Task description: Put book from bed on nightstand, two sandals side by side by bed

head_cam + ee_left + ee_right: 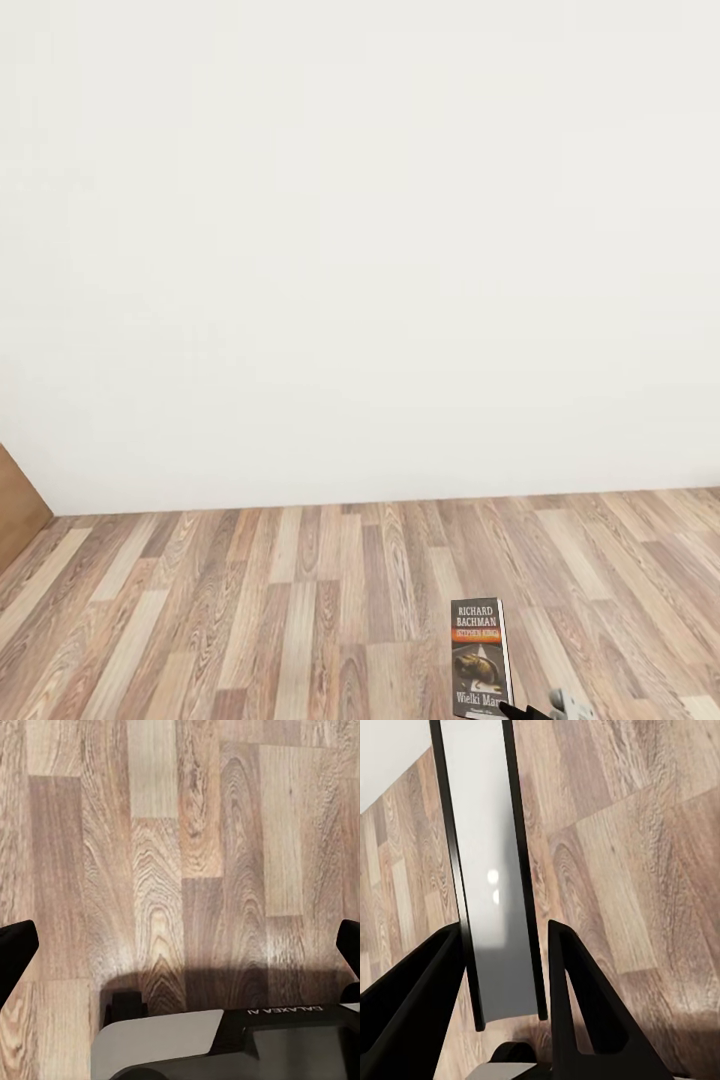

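Note:
The book [480,655] stands upright above the floor at the bottom of the head view, its cover facing me with an orange band under "RICHARD BACHMAN". My right gripper [522,712] holds it by its lower corner. In the right wrist view the book's pale page edge [491,885] runs between the two black fingers [585,1005], with the right gripper [506,931] shut on it. My left gripper [180,945] is open over bare wood planks, a black fingertip [15,956] at each side. The bed, nightstands and sandals are out of view.
A plain white wall [360,250] rises straight ahead and meets the grey-brown plank floor [250,620]. A brown wooden panel [18,505] juts in at the left edge. A grey and black part of the robot's body [225,1046] sits below the left gripper.

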You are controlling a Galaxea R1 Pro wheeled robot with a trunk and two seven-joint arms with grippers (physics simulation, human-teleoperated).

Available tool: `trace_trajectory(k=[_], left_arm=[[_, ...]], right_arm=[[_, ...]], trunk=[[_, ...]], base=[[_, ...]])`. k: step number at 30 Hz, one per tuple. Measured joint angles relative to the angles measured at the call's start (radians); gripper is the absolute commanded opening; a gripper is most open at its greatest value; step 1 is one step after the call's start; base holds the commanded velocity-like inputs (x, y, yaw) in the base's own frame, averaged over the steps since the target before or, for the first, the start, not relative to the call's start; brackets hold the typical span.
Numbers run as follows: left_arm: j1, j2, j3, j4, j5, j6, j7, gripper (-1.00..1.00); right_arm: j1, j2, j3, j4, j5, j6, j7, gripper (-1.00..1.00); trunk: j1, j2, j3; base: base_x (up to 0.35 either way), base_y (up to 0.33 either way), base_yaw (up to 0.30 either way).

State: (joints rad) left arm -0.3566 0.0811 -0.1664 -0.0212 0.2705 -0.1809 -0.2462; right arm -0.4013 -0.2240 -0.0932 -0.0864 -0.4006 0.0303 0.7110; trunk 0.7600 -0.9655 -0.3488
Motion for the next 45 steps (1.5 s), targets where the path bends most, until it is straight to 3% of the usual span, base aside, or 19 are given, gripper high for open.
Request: trace_trajectory(k=[7,21,45], left_arm=[[0.000,0.000,0.000,0.000,0.000,0.000,0.000,1.00],[0.000,0.000,0.000,0.000,0.000,0.000,0.000,1.00],[0.000,0.000,0.000,0.000,-0.002,0.000,-0.001,1.00]], right_arm=[[0.000,0.000,0.000,0.000,0.009,-0.001,-0.006,-1.00],[0.000,0.002,0.000,0.001,0.098,0.000,-0.010,-1.00],[0.000,0.002,0.000,0.001,0.101,0.000,-0.010,-1.00]], trunk=[[0.000,0.000,0.012],[0.000,0.000,0.035],[0.000,0.000,0.074]], base=[[0.000,0.000,0.000],[0.000,0.000,0.000],[0.000,0.000,0.000]])
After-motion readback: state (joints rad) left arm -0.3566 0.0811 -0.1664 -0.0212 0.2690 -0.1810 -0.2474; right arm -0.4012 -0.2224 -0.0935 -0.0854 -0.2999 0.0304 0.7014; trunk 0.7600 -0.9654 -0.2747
